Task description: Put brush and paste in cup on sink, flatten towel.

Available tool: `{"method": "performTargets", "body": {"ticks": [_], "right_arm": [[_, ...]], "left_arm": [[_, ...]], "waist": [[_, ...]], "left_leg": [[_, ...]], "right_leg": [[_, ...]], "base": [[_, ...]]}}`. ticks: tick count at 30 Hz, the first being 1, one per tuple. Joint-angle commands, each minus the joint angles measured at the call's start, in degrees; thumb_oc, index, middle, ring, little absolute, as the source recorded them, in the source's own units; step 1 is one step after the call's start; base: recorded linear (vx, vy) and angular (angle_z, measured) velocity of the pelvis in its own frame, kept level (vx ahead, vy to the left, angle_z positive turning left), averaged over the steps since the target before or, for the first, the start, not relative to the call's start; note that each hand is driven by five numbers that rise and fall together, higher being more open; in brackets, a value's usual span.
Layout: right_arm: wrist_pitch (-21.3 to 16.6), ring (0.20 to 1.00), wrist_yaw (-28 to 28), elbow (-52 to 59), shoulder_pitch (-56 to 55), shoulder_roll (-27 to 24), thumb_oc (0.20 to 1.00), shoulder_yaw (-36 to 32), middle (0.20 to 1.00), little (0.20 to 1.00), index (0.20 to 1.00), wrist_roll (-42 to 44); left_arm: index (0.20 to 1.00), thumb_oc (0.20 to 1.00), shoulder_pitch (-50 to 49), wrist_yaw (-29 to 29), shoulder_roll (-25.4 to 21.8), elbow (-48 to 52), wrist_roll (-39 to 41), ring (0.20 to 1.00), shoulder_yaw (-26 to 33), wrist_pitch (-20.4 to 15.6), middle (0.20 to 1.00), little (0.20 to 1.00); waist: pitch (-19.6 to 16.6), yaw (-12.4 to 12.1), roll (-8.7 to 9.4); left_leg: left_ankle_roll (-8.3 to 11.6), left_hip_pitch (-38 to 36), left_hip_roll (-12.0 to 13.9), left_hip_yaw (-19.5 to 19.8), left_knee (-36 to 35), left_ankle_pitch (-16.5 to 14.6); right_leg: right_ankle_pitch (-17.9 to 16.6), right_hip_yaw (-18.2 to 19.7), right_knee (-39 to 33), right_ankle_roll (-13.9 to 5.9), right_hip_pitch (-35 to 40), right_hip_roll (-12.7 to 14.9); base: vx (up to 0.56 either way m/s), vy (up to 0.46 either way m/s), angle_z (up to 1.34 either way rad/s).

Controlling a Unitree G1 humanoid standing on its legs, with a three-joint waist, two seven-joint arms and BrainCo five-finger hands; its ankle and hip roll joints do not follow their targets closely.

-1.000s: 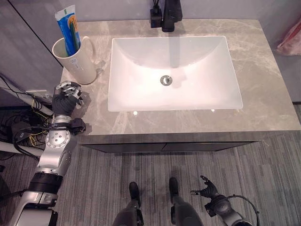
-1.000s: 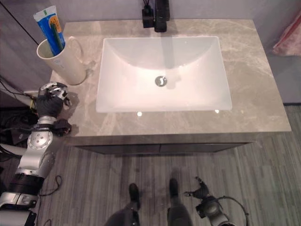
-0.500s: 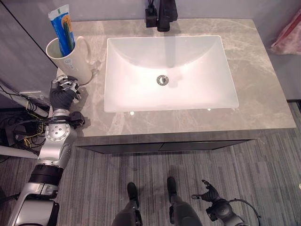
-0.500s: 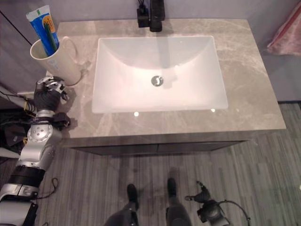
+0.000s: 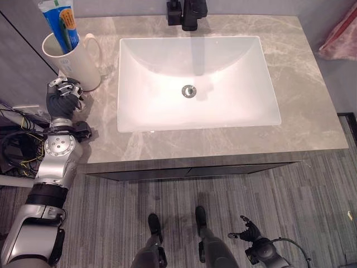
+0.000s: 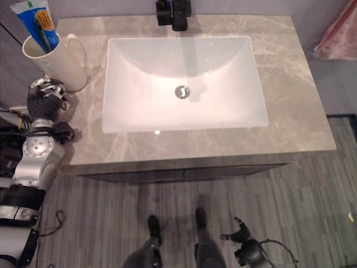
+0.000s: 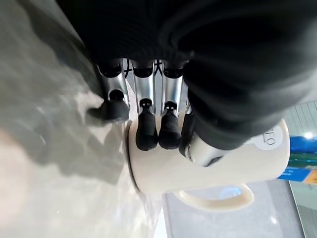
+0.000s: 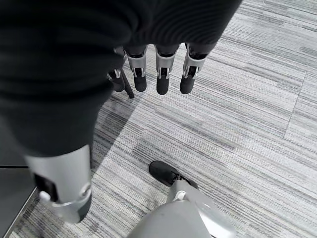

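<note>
A cream cup (image 5: 78,67) with a handle stands on the grey stone countertop (image 5: 312,111) at its back left corner. A blue toothpaste tube (image 5: 56,19) and a green toothbrush (image 5: 70,38) stand upright inside it. My left hand (image 5: 60,103) rests over the counter's left edge just in front of the cup. Its fingers (image 7: 146,134) are relaxed and hold nothing, with their dark tips close to the base of the cup (image 7: 213,168). My right hand (image 5: 251,231) hangs beside my leg, well above the floor, its fingers (image 8: 163,74) loose and empty. A pink cloth (image 5: 340,39) lies beyond the counter's right end.
A white rectangular basin (image 5: 234,78) with a metal drain (image 5: 189,91) fills the middle of the counter. A black faucet (image 5: 189,11) stands at the back edge. Grey striped floor (image 5: 312,195) runs in front of the cabinet.
The camera has shifted, sliding the whole scene left and up. My left hand has edged a little nearer the cup's base. The right hand hangs as before.
</note>
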State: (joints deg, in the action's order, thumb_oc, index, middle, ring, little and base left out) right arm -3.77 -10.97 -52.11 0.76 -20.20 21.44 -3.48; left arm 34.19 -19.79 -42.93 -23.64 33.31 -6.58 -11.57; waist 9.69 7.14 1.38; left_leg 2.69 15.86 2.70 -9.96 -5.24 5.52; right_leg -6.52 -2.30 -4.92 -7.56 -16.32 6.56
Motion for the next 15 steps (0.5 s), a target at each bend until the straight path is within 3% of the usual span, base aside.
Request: {"method": "performTargets", "body": {"ticks": [1, 15], "right_arm": [[-0.9, 1.000, -0.5, 0.5, -0.2, -1.2, 1.000, -0.7, 1.000, 1.000, 1.000, 1.4], [-1.1, 1.000, -0.5, 1.9, 0.2, -0.9, 1.000, 1.0, 1.000, 1.000, 1.000, 1.9]], "left_arm": [[0.200, 0.200, 5.0, -0.6, -3.8, -4.2, -0.4, 0.200, -2.3, -0.5, 0.200, 0.200], [0.200, 0.200, 11.7, -1.7, -4.9, -11.7, 0.3, 0.200, -5.3, 0.1, 0.200, 0.200]], "waist": [[0.7, -0.3, 0.97], [0.9, 0.5, 1.50]], "left_leg": [[4.05, -2.2, 4.2, 0.3, 0.2, -1.3], [3.90, -1.1, 4.0, 0.2, 0.2, -1.4]], "right_leg": [[-4.2, -0.7, -0.1, -5.53, -2.2, 6.1], [-4.7, 0.2, -0.1, -5.91, -3.5, 5.9]], "base": [[0.00, 0.000, 0.00], [0.00, 0.002, 0.00]]}}
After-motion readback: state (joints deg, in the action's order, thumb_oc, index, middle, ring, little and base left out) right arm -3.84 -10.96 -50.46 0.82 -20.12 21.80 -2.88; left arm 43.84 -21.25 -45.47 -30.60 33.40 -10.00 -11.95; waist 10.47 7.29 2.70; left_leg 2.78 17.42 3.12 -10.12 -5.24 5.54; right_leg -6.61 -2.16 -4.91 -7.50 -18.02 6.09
